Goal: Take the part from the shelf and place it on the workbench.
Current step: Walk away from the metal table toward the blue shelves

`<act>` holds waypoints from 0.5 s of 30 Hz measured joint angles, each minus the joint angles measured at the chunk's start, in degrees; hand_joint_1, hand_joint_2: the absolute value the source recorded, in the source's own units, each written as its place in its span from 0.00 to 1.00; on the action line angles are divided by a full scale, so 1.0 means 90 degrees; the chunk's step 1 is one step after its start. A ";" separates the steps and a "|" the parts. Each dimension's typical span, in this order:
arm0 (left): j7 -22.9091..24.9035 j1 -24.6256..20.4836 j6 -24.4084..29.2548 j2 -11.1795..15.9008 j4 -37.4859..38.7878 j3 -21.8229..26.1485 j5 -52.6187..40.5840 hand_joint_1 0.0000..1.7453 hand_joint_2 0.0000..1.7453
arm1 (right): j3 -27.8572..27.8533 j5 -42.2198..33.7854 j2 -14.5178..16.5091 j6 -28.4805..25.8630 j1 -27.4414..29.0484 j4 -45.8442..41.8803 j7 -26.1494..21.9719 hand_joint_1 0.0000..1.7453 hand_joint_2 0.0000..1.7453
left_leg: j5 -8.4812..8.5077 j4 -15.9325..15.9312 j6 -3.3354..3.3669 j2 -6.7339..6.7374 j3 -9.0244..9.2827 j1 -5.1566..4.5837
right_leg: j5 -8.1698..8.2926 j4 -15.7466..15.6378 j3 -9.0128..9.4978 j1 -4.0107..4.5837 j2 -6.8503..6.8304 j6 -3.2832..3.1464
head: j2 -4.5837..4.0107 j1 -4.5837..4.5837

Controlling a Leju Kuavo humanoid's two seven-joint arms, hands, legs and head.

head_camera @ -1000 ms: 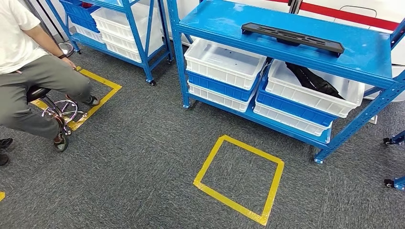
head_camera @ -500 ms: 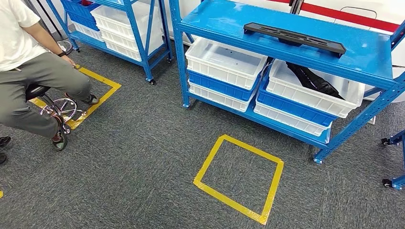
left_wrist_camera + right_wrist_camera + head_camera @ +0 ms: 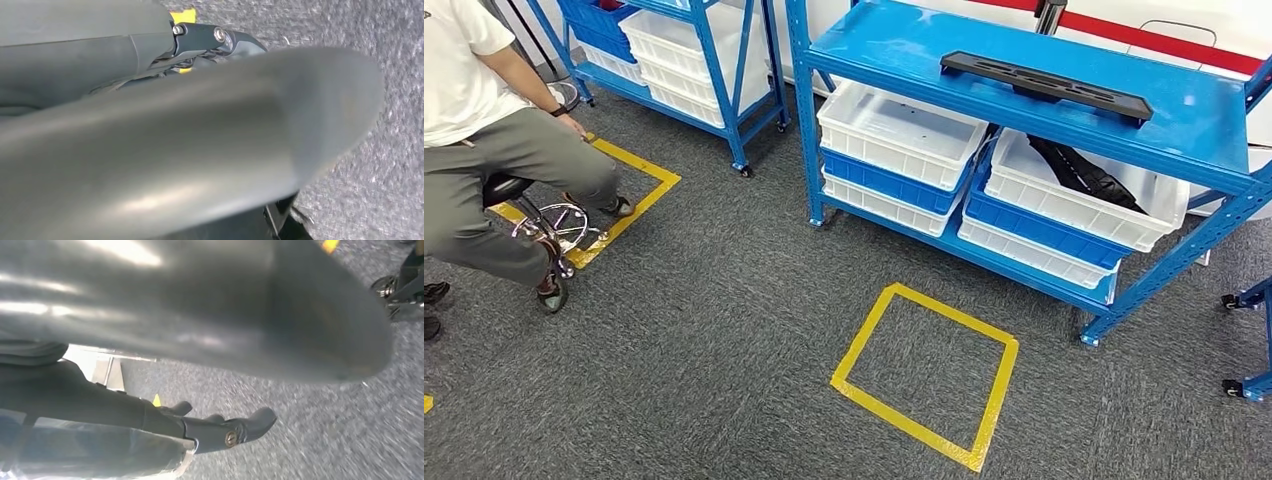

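Observation:
A long black part (image 3: 1046, 82) with slots lies on the top board of the blue shelf (image 3: 894, 45), near its middle. A second black piece (image 3: 1079, 172) lies in the white bin (image 3: 1124, 215) on the level below. My left hand (image 3: 190, 135) hangs over grey carpet; its thick grey thumb is close to the camera and its dark fingers (image 3: 220, 40) reach out behind it with nothing in them. My right hand (image 3: 200, 315) also hangs above the carpet, its dark fingers (image 3: 235, 432) stretched out and holding nothing.
A yellow tape square (image 3: 924, 375) marks the carpet in front of the shelf. A person (image 3: 484, 150) sits on a wheeled stool (image 3: 549, 225) at the left, beside another taped square. A second blue shelf (image 3: 724, 70) stands behind. Blue caster legs (image 3: 1244, 385) sit at the right edge.
The whole picture has slid slightly, so the camera has moved a little; the shelf and part keep their places. The person stays seated.

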 joint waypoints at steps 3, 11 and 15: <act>0.0011 0.0003 -0.0009 -0.0013 0.0000 0.0000 -0.0004 0.00 0.00 | -0.0002 0.0002 -0.0022 0.0012 0.0032 0.0002 0.0019 0.00 0.00 | -0.0011 0.0046 -0.0119 0.0018 -0.0031 0.0064 | 0.0115 0.0026 -0.0028 -0.0107 -0.0016 0.0218 | 0.0000 0.0005; 0.0038 -0.0003 -0.0009 0.0010 -0.0019 -0.0001 -0.0009 0.00 0.00 | -0.0003 -0.0004 0.0012 0.0032 -0.0008 -0.0001 0.0034 0.00 0.00 | -0.0440 0.0610 -0.0530 0.0030 -0.0199 0.0184 | 0.0519 -0.1059 0.0471 -0.0173 -0.0049 0.0043 | 0.0000 -0.0015; 0.0046 0.0012 -0.0004 0.0003 -0.0017 -0.0001 -0.0014 0.00 0.00 | -0.0004 -0.0004 0.0018 0.0032 -0.0005 -0.0001 0.0024 0.00 0.00 | -0.1348 0.2093 -0.0484 -0.0257 -0.0844 0.0134 | 0.0583 -0.1052 0.0404 -0.0054 0.0084 -0.0076 | 0.0000 -0.0037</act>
